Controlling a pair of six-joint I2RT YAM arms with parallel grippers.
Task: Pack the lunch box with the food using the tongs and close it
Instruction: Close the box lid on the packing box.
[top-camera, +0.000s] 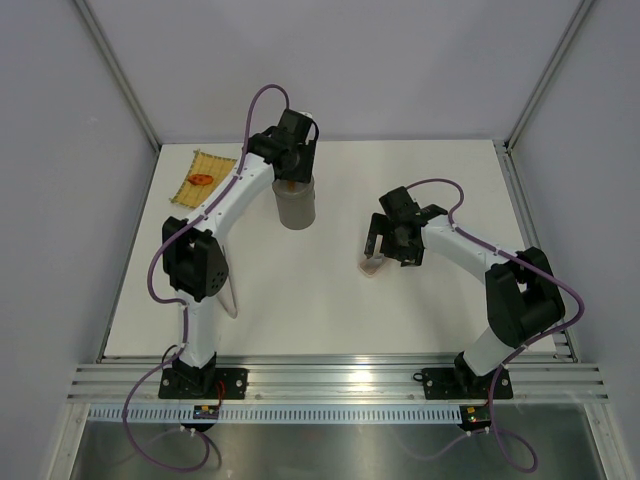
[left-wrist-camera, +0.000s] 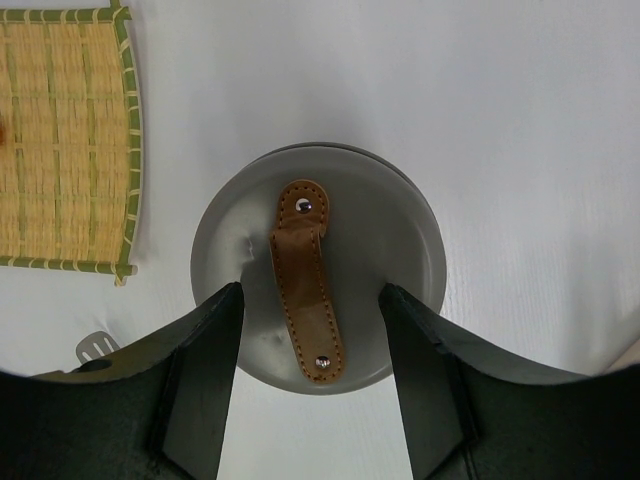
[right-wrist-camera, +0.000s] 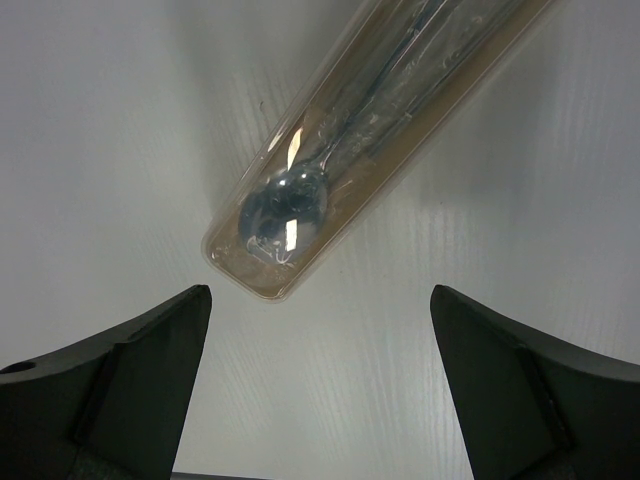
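Lunch box: upright grey matte cylindrical canister (top-camera: 297, 210), far-centre of the white tabletop (top-camera: 330, 310), just right of the left arm's forearm. The round grey lid disc with a brown stitched leather strap handle (left-wrist-camera: 318, 290) sits on top of it and covers the mouth. Can't see inside.

Left gripper (left-wrist-camera: 310, 290) hangs directly over the lid, pointing down. Jaws are apart, one dark finger (left-wrist-camera: 205, 385) on each side of the strap with a clear gap both sides. It grips nothing. Can't tell from the wrist view whether the fingertips touch the lid surface.

Food: one small orange-red piece (top-camera: 201, 179) lies on the yellow woven bamboo mat with green edging (top-camera: 210, 165), at the far-left corner of the table, apart from the canister. No other pieces can be made out.

Tongs: thin silver metal tongs (top-camera: 235, 300) lie on the table near-left of the canister, beside the left arm's elbow and largely hidden by it. In the left wrist view, one slotted silver tip (left-wrist-camera: 92, 347) pokes out by the left finger. Neither gripper touches them.

Right gripper (right-wrist-camera: 320, 290) is well right of the canister, jaws spread wide and holding nothing. It sits low over one rounded end of the flat, pale, translucent oblong cutlery case (right-wrist-camera: 340, 170). A metal spoon bowl (right-wrist-camera: 285, 200) shows through the case. The case lies diagonally on the table and touches neither finger.
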